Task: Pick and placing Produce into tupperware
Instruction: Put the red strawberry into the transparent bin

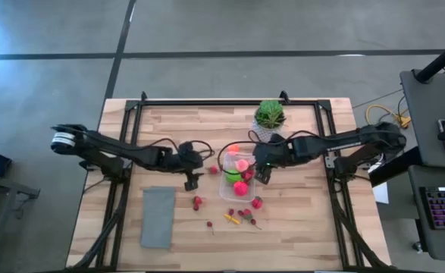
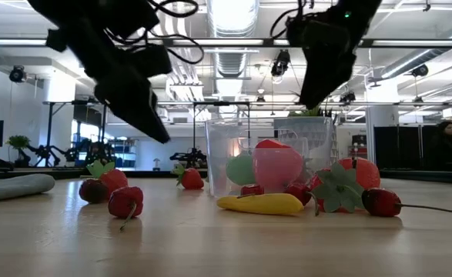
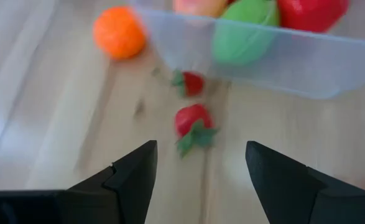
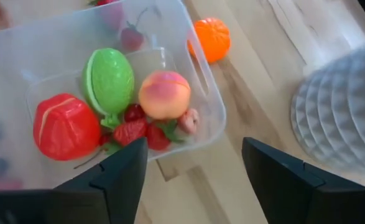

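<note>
The right tool [image 4: 194,180] hangs open and empty above the tupperware [image 4: 198,81] mid-surface (green, peach and red produce [image 4: 163,94] inside), while the left tool [image 3: 198,177], also open, hovers over a loose strawberry [image 3: 193,121].

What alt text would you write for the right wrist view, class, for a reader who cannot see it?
A clear tupperware tub on a wooden table holds a green piece, a red piece, a peach and strawberries. The right end effector hangs open above it; an orange ball lies outside.
</note>
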Available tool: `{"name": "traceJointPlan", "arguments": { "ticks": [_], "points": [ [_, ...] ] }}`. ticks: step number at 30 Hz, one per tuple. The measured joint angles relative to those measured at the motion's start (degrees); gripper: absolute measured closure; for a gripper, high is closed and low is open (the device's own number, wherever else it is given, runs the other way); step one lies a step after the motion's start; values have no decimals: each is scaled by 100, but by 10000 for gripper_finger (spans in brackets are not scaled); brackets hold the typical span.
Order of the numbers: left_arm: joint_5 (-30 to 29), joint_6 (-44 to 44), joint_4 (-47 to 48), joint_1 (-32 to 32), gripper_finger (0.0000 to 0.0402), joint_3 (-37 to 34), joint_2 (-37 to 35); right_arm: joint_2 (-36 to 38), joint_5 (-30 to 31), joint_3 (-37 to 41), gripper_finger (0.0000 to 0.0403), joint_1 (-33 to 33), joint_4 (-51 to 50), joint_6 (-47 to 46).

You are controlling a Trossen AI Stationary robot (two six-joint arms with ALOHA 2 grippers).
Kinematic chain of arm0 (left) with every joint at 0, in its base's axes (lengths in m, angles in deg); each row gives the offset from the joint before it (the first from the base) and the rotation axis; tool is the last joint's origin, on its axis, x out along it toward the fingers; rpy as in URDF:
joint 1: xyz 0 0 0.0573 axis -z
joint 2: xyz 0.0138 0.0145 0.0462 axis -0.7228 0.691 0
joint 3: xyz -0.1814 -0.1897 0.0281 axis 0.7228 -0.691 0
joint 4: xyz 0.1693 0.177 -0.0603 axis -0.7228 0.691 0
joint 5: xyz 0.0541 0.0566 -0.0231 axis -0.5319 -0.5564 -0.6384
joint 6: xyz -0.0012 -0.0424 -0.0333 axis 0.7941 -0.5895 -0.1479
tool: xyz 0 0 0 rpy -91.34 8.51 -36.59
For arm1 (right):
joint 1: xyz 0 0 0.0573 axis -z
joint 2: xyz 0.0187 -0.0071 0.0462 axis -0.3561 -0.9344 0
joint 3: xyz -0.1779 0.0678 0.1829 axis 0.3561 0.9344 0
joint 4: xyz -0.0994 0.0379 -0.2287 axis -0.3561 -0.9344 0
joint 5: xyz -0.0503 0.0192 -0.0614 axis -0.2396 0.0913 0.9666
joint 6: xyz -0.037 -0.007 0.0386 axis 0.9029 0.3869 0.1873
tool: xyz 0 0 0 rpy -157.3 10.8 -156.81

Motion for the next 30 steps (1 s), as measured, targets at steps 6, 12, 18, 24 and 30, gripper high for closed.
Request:
{"name": "traceJointPlan", "arguments": {
  "ticks": [6, 12, 18, 24, 30],
  "points": [
    [178, 379, -749, -6, 172, 47, 744, 316, 138, 286, 137, -22, -149, -870],
    [177, 341, -774, -13, 172, 170, 1084, 494, 143, 516, 141, -51, -232, -1173],
    [177, 340, -851, -87, 172, 138, 1154, 461, 150, 602, 137, -46, -176, -1175],
    [157, 363, -933, -257, 172, 140, 1168, 411, 148, 675, 139, -49, -174, -1217],
    [397, 354, -1275, -389, 172, 160, 1342, 389, 148, 673, 141, -49, -129, -1239]
  ]
}}
